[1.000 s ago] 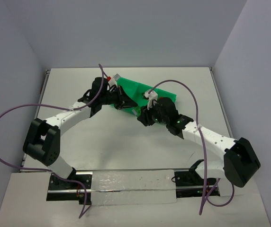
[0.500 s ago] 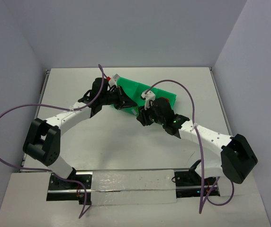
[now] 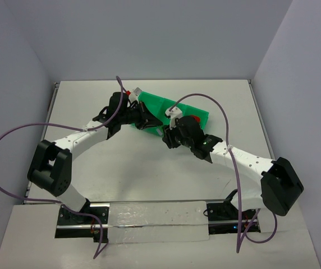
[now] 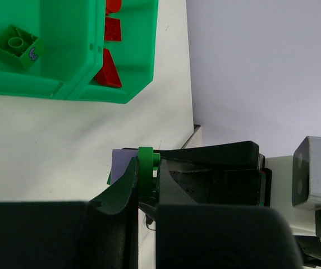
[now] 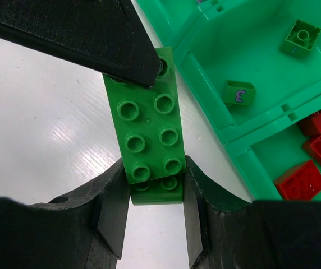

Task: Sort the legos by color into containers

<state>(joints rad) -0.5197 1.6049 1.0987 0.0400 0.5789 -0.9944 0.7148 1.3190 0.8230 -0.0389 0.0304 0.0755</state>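
Note:
A green brick stack (image 5: pixel 149 134) is held between both grippers, just in front of the green tray (image 3: pixel 191 112). My right gripper (image 5: pixel 156 185) is shut on its near end, a finger on each side. My left gripper (image 4: pixel 146 168) is shut on the far end, pinching the thin green brick (image 4: pixel 145 159) with a lavender brick (image 4: pixel 121 161) joined to it. In the top view the two grippers, left (image 3: pixel 147 124) and right (image 3: pixel 166 136), meet tip to tip. The stack hangs a little above the table.
The tray's wall (image 5: pixel 244 145) stands right of the stack. One compartment holds two green bricks (image 5: pixel 302 37) (image 5: pixel 239 93), the adjoining one several red bricks (image 5: pixel 301 180). They also show in the left wrist view, green (image 4: pixel 17 45) and red (image 4: pixel 109 73).
My right arm has moved slightly left, toward the left gripper, keeping its fingers on the stack. The left arm has stayed in place.

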